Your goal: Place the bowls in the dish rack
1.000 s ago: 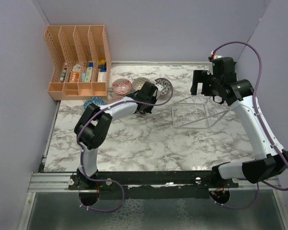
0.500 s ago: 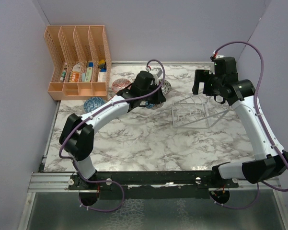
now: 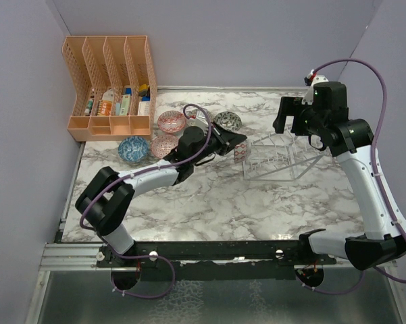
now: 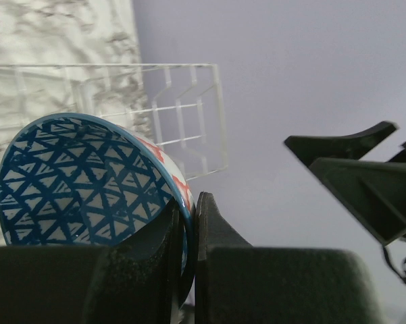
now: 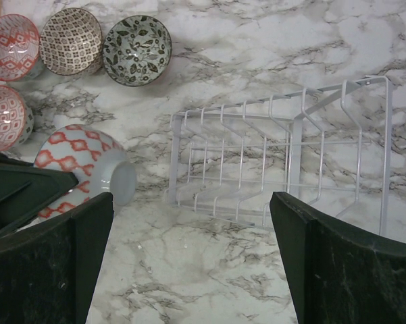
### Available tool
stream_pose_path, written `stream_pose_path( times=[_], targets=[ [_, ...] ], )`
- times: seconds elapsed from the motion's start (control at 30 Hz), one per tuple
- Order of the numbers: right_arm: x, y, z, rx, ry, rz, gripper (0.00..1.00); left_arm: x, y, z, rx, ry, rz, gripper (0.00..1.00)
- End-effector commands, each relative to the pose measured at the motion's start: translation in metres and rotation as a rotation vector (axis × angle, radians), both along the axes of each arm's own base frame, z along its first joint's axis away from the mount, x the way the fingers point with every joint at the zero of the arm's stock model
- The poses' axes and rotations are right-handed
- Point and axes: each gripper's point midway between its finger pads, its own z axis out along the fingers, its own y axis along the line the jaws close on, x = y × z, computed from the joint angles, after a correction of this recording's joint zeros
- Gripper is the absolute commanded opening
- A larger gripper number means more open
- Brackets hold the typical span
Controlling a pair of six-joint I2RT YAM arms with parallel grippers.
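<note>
Although the orange file organizer (image 3: 111, 81) in the back left corner holds small bottles and packets with printed labels, the print is too small to read from where I stand. On the left arm, the left fingers (image 4: 213, 236) are pressed almost together. They pinch the rim of a bowl (image 4: 74, 179), one finger inside the lip and the other outside. That bowl has a blue triangle pattern inside and red diamonds on white outside. It is tipped on its side with its foot toward the dish rack (image 3: 273, 158). It hangs just beside the rack's left end, not among the prongs; I cannot tell whether it touches the marble counter (image 3: 209, 202). The clear rack stands right of the counter's middle.

The right fingers (image 5: 54, 263) are spread wide with nothing between them, poised above the rack's far side.

Five other bowls rest on the counter toward the back. A red-patterned bowl (image 5: 10, 37), a brown bowl (image 5: 69, 39) and a green leafy bowl (image 5: 136, 40) sit in a row. A pink bowl (image 3: 163, 144) sits in front of them, and a blue bowl (image 3: 133, 148) lies just left of it, near the organizer.
</note>
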Motion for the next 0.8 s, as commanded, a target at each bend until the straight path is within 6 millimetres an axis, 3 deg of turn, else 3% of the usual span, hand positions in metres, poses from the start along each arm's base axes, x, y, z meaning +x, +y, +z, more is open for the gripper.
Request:
stream_pose_path(
  times=[0.0, 0.27, 0.77],
  targets=[
    [-0.007, 0.008, 0.024, 0.054, -0.060, 0.044, 1.00, 0.009, -0.010, 0.064, -0.362, -0.075, 0.049, 0.00],
    [-0.008, 0.011, 0.025, 0.067, -0.062, 0.057, 1.00, 0.017, -0.018, 0.032, -0.473, -0.018, 0.093, 0.00],
    [-0.007, 0.012, 0.015, 0.062, -0.036, 0.061, 1.00, 0.023, -0.026, 0.006, -0.631, 0.051, 0.095, 0.00]
  ],
)
